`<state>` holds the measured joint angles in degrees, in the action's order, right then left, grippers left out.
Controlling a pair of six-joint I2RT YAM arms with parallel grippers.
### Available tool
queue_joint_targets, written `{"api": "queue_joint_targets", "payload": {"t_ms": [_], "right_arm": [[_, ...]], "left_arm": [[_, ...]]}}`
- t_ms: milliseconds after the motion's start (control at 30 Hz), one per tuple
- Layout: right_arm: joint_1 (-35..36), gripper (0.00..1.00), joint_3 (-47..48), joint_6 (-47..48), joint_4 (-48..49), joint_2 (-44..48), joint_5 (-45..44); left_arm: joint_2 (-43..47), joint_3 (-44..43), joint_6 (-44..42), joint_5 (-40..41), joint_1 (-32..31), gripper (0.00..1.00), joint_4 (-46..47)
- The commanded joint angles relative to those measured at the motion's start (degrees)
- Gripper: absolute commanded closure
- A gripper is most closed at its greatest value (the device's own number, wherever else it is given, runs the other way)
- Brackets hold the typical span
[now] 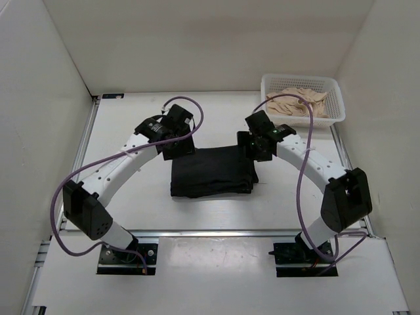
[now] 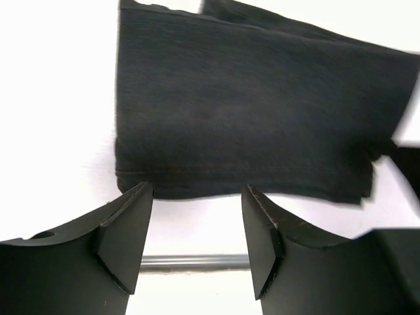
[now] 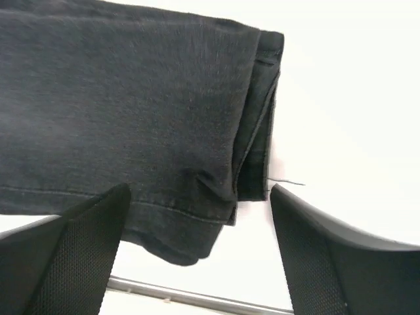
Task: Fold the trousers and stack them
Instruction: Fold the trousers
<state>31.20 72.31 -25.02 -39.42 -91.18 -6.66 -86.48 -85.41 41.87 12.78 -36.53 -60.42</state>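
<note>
A pair of black trousers (image 1: pixel 213 172) lies folded into a flat rectangle at the middle of the white table. My left gripper (image 1: pixel 177 147) is at its far left corner, open and empty. In the left wrist view the trousers (image 2: pixel 249 105) lie just past the gripper (image 2: pixel 197 226), with bare table between the fingers (image 2: pixel 128 230). My right gripper (image 1: pixel 254 148) is at the far right corner, open wide and empty. In the right wrist view the layered hem corner of the trousers (image 3: pixel 118 105) shows between the fingers (image 3: pixel 85 243) of the gripper (image 3: pixel 200 220).
A white mesh basket (image 1: pixel 336 105) at the back right holds crumpled beige trousers (image 1: pixel 298 102). White walls close the table on three sides. A grey rail (image 2: pixel 197 262) runs along the table's edge and also shows in the right wrist view (image 3: pixel 197 298).
</note>
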Motion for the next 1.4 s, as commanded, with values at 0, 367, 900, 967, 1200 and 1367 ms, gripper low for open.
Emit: {"api": "queue_joint_targets", "payload": {"t_ms": [0,367,900,967,1200,1367], "right_arm": [[0.7,0.27,2.9,-1.1,-2.5,2.5,-3.6],[-1.0,1.00,8.1,-1.1,2.9,-13.7,-1.5],[4.7,1.00,-5.9,-4.2,4.3,2.6,-6.7],[6.0,1.00,-10.2,-6.4,5.2,2.6,-6.7],[8.1,1.00,-13.4,-8.7,8.0,-4.4,-5.9],[8.1,0.81,-4.7,-7.7,-0.6,3.1,-7.4]], "left_arm": [[-3.1,2.4,2.9,0.2,2.0,0.33,-1.3],[-20.1,2.0,0.0,-2.1,2.5,0.60,8.8],[-7.0,7.6,-0.7,-1.3,1.4,0.17,7.1],[-6.5,10.9,1.4,-1.3,-0.4,0.23,7.7],[-12.8,17.1,2.8,-1.8,-1.4,0.36,11.1],[-9.8,12.6,-0.7,3.9,-2.0,0.29,5.5]]}}
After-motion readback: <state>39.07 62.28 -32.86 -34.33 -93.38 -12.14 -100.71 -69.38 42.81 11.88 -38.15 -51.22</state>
